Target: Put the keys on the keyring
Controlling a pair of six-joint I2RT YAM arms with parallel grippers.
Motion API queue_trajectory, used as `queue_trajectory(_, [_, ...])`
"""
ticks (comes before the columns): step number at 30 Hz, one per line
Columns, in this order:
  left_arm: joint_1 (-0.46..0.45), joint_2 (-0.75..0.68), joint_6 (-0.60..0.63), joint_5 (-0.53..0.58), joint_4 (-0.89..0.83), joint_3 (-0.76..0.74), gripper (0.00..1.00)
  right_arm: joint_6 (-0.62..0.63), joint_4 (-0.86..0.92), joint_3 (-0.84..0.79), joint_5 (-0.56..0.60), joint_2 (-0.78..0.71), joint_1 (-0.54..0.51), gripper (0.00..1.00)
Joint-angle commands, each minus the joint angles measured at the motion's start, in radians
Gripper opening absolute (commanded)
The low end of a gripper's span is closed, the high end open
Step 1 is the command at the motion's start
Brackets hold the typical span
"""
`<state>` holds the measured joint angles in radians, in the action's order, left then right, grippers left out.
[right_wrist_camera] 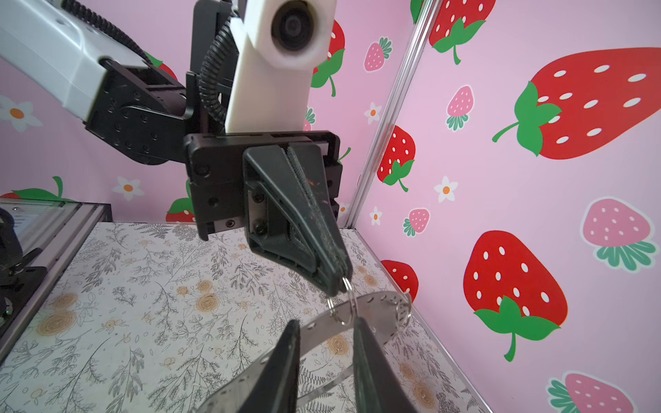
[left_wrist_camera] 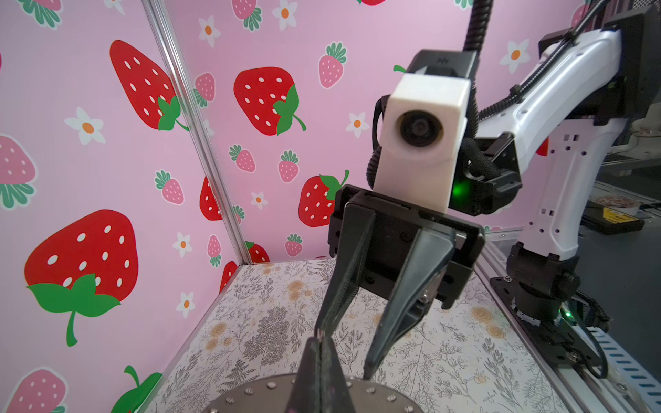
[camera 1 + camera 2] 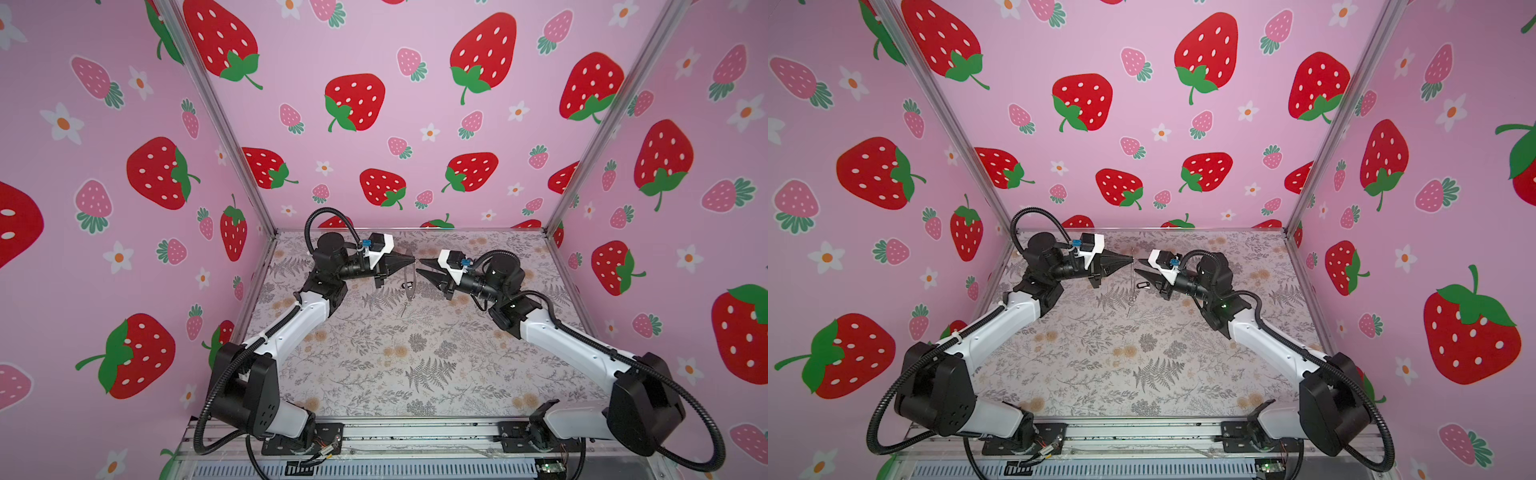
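The keyring [image 3: 409, 276] hangs edge-on between both arms in both top views. In the right wrist view it is a flat silvery band with rim holes [image 1: 381, 307]. My left gripper [image 3: 412, 259] is shut on a small wire loop [image 1: 348, 298] threaded through the keyring. A black-rimmed oval tag [image 3: 1143, 285] lies on the table, and a thin dark key [image 3: 403, 309] dangles below the ring. My right gripper [image 1: 327, 321] is open, its fingers [image 1: 368, 357] to the right of the band, tips just short of the left gripper [image 1: 338, 286]. A second wire loop [image 1: 404, 307] sits farther along the rim.
The floral table top [image 3: 395, 365] is boxed in by strawberry-print walls with aluminium corner posts [image 3: 249, 183]. A metal rail [image 3: 415, 436] with both arm bases runs along the front edge. Both arms reach towards the back middle.
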<state>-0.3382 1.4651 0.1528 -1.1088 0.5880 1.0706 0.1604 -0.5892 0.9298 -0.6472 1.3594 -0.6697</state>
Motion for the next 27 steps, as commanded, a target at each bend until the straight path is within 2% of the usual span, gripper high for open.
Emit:
queue_trajectory(1, [-0.003,0.003,-0.022,-0.045,0.073,0.027,0.00,-0.024,-0.045,0.008,-0.029,0.021,-0.005,0.26])
queue_trajectory(6, [-0.003,0.006,-0.024,-0.056,0.073,0.032,0.00,-0.026,-0.056,0.018,-0.024,0.032,-0.004,0.24])
queue_trajectory(15, [-0.003,0.005,-0.021,-0.061,0.064,0.034,0.00,-0.038,-0.100,0.017,-0.086,0.037,-0.004,0.20])
queue_trajectory(27, [-0.005,-0.004,-0.001,-0.072,0.039,0.031,0.00,-0.039,-0.105,0.005,-0.090,0.032,-0.004,0.02])
